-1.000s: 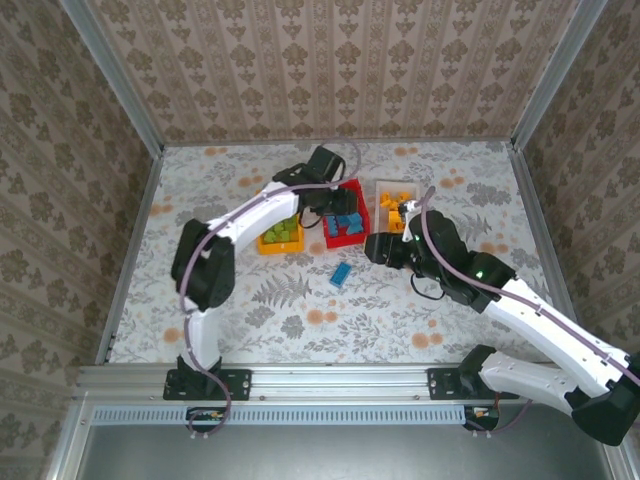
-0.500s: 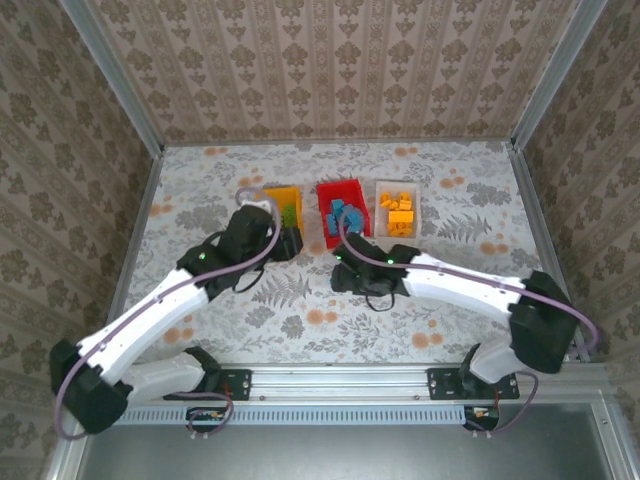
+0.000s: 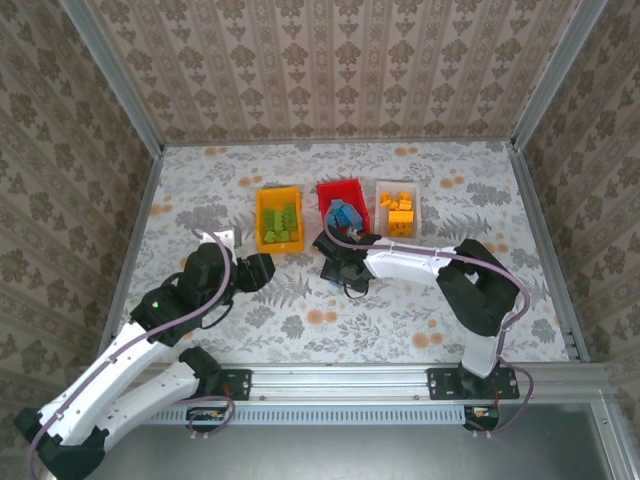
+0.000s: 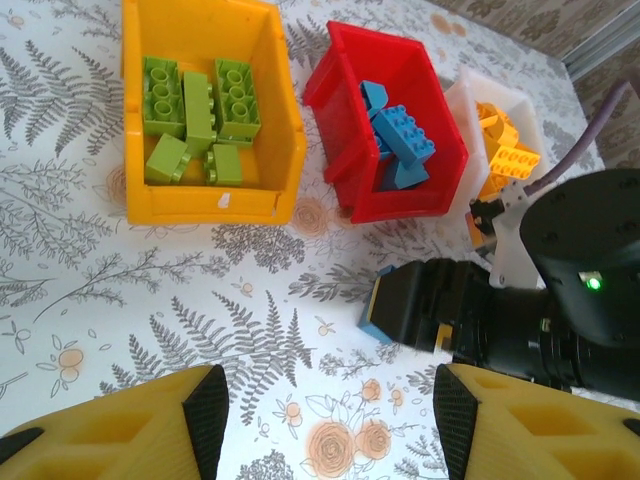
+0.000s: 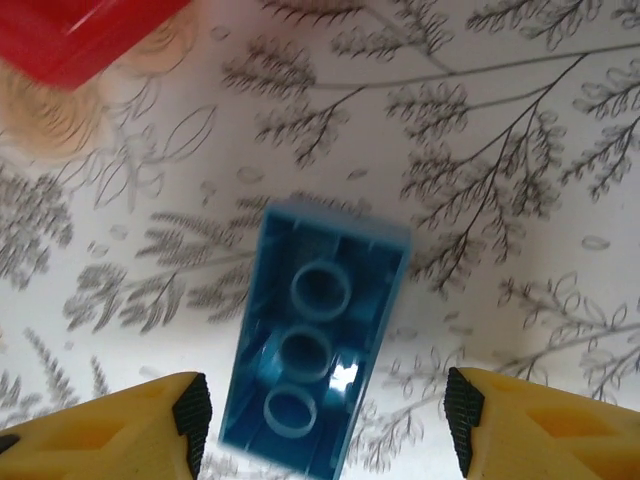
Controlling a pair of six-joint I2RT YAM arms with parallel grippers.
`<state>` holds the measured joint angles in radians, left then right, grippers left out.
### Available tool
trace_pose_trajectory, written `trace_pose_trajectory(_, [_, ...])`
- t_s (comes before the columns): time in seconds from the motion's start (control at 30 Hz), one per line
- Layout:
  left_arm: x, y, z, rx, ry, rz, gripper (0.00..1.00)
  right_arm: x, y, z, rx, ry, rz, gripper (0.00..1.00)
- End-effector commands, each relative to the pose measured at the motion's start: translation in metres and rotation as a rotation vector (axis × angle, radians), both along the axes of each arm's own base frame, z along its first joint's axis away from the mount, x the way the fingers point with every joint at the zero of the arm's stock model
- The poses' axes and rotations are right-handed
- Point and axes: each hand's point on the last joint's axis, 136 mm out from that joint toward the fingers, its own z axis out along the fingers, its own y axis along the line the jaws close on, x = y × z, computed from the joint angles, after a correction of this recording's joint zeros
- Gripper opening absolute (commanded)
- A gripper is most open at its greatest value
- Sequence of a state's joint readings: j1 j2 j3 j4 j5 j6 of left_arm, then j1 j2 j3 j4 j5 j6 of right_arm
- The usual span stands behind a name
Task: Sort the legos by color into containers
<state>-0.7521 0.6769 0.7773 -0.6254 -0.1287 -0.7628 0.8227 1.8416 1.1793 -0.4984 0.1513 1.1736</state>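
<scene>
Surfaced across the desk (image 3: 200, 180) with a white print of grey fern fronds and orange blossoms. Enclosed at back, left and right by walls (image 3: 330, 70) papered in a beige damask pattern. Framed by slanting aluminium posts (image 3: 110, 75) at both rear corners. Closed at the near edge by an aluminium rail (image 3: 340, 375), with a ribbed grey strip (image 3: 340, 412) just below and a plain grey surface (image 3: 340, 455) beneath that.

Bright even light, soft shadows, right-wrist view blurred
</scene>
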Motion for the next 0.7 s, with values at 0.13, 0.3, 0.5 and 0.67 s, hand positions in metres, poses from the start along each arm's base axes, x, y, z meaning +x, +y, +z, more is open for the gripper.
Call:
trace_pose_trajectory(0.13, [-0.004,0.003,-0.007,0.020,0.028,0.002,0.60,0.026,0.007,-0.005,0.002,-0.021,-0.020,0.51])
trace_pose_trajectory(0.3, [-0.004,0.002,-0.008,0.018,0.031,-0.002,0.60,0.026,0.007,-0.004,0.000,-0.025,-0.015,0.34])
trace_pose_trajectory(0.5, [0.000,-0.010,-0.002,0.001,0.032,-0.028,0.60,0.027,-0.006,0.026,-0.036,-0.096,0.028,0.23])
trace_pose_trajectory(0.67, [0.008,-0.029,0.006,-0.026,0.028,-0.069,0.59,0.027,-0.028,0.065,-0.089,-0.184,0.076,0.22])
